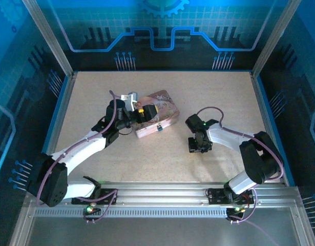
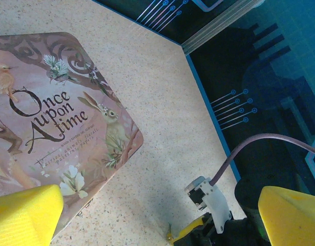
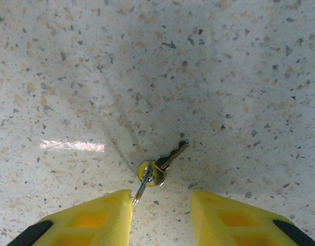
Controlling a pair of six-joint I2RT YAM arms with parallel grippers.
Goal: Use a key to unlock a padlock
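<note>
Right now I have the right claw [image 3: 161, 199] low over the speckled worktop [image 3: 234, 66], its two yellow fingers [image 3: 85, 221] spread apart with nothing between them. The key [image 3: 171, 155] lies flat on the worktop just ahead of the fingertips, roughly centred on the gap. Its dark blade points up and to the right in the wrist view. It hangs on a small yellowish ring [image 3: 151, 174], and a second, paler sliver of metal runs from that ring toward the left finger. Nothing of the claw touches the key.

From overhead, the right claw [image 1: 197, 148] sits to the right of the pink tin [image 1: 160, 110] and well apart from it.

The left claw [image 1: 142, 114] is over the left end of that tin. In its wrist view the yellow fingers [image 2: 24, 214] stand wide open, gripping nothing. One finger covers the tin's near corner and the other is in front of the right arm and the dark wall. The lid [image 2: 55, 118] reads "Once upon a time", with a hare and birds drawn on it.

The padlock [image 1: 158, 128] shows from above as a tiny bluish speck at the tin's near long edge. It is too small for me to tell whether its shackle is shut.
</note>
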